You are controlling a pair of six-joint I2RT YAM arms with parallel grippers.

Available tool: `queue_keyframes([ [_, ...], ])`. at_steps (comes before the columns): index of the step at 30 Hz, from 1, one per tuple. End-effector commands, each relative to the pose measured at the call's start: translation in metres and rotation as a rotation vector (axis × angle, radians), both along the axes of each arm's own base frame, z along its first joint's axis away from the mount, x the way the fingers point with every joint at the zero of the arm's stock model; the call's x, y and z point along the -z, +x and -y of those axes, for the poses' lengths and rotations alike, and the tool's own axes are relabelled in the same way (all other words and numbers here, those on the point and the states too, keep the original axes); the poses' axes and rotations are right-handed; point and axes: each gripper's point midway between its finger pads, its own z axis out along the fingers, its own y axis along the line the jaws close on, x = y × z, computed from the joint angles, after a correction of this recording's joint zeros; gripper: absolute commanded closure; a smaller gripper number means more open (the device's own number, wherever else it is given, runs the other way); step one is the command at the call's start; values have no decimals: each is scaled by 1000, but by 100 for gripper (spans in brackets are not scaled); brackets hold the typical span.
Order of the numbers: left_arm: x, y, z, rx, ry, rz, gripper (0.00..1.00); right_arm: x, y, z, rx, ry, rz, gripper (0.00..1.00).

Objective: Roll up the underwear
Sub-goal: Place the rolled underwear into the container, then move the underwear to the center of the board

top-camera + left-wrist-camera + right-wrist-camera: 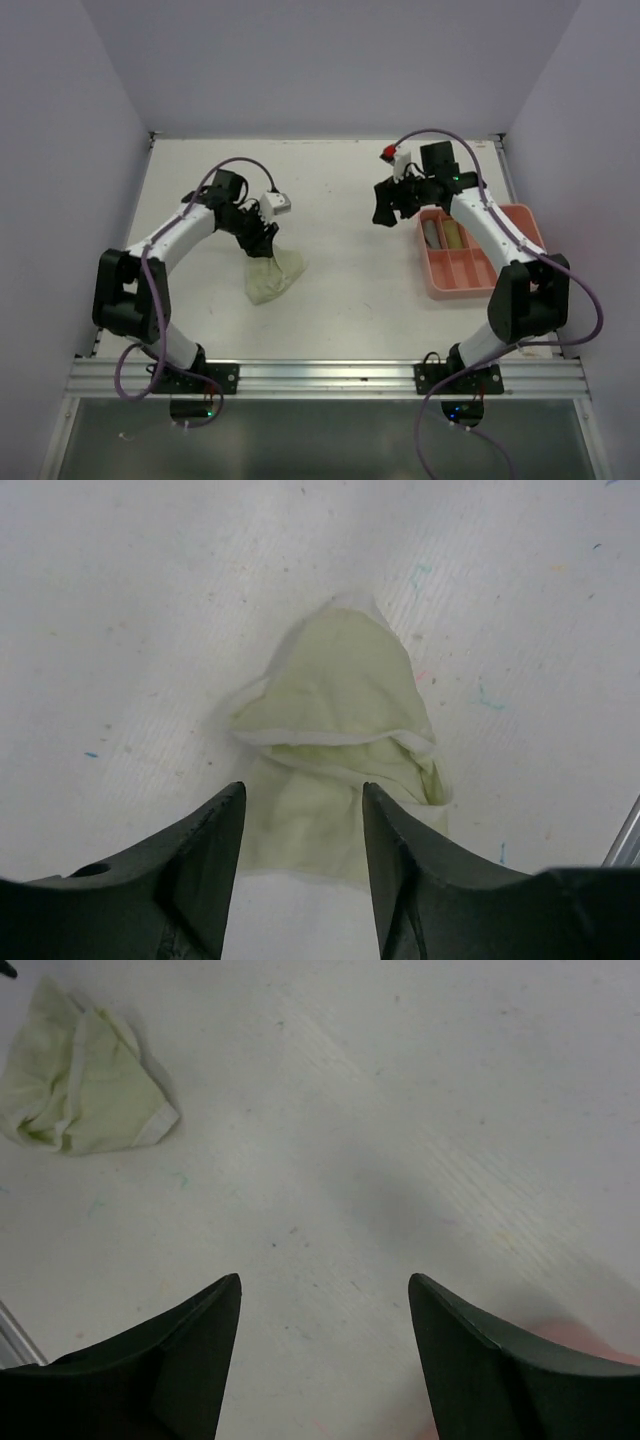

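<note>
Standing over the table (340, 175), I see one garment out in the open: a pale yellow-green pair of underwear (335, 690), lying left of the middle and somewhat nearer the near edge than the far one. It is crumpled and half folded over itself, with a white-trimmed hem crossing its middle, so the rolling on this piece looks barely begun.

The left gripper (302, 810) hangs low right over the garment's far end. Its jaws are partly apart and above the fabric, with nothing in the gap between them. That looks like a stance for pinching an edge to start the roll. The fingertips are clear of the cloth and don't seem clamped on anything.

The right gripper (325, 1290) is well apart from the garment, over bare table just left of the salmon-pink tray (480, 285). Its jaws are wide and nothing is between them. It is on the move, close to the tray.

The tray sits against the right edge of the table. Its two back compartments each hold what appears to be a finished roll, one grey (430, 234) and one olive-tan (455, 236). Presumably the tray sits within the right arm's reach so that arm can drop rolls in.
</note>
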Motion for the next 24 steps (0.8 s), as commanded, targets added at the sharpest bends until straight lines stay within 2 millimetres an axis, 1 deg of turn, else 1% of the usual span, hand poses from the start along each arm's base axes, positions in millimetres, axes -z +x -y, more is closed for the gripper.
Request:
queue_keyframes([
  [1, -69, 12, 4, -14, -156, 151, 45, 7, -13, -48, -141, 103, -50, 30],
  [2, -76, 17, 2, -30, -159, 168, 45, 11, -20, -65, -187, 107, -64, 31],
  [3, -73, 21, -2, -47, -156, 149, 45, 11, -20, -75, -204, 114, -70, 32],
  [4, -69, 22, -2, -53, -152, 128, 46, 15, -19, -85, -218, 119, -76, 32],
  [5, -65, 22, -1, -59, -154, 96, 46, 27, -25, -101, -252, 126, -114, 32],
  [6, -53, 22, 1, -69, -161, 36, 46, 29, -24, -112, -255, 149, -140, 32],
  [7, -49, 24, 3, -81, -173, 19, 47, 30, -22, -123, -269, 175, -142, 32],
  [8, -42, 22, 5, -124, -185, -30, 47, 42, -28, -136, -273, 202, -204, 32],
  [9, -32, 21, 6, -131, -188, -60, 46, 43, -28, -144, -286, 222, -214, 32],
  [10, -29, 24, 7, -136, -194, -57, 46, 44, -26, -154, -304, 239, -204, 31],
  [11, -18, 19, 4, -151, -180, -76, 46, 48, -31, -166, -327, 242, -208, 31],
  [13, -13, 25, -1, -190, -168, -49, 46, 60, -29, -181, -354, 215, -192, 31],
  [14, -9, 25, -10, -220, -158, -50, 46, 64, -36, -195, -407, 191, -172, 31],
  [15, -7, 27, -16, -239, -155, -50, 46, 71, -31, -204, -416, 161, -158, 31],
  [16, -3, 27, -22, -259, -145, -65, 46, 76, -32, -210, -430, 142, -154, 31],
  [17, -2, 32, -34, -277, -136, -62, 47, 77, -37, -222, -459, 137, -140, 31],
  [18, 4, 30, -38, -280, -134, -91, 47, 83, -34, -230, -468, 134, -140, 30],
  [19, 8, 28, -47, -300, -129, -114, 47, 85, -35, -239, -484, 129, -126, 30],
  [20, 14, 27, -51, -298, -117, -124, 48, 83, -30, -246, -488, 126, -104, 29],
  [21, 17, 25, -53, -296, -111, -132, 48, 92, -28, -248, -487, 109, -108, 29],
  [22, 21, 21, -55, -294, -110, -148, 49, 94, -30, -254, -498, 108, -106, 28],
  [24, 27, 15, -54, -284, -111, -172, 50, 92, -26, -262, -502, 113, -95, 28],
])
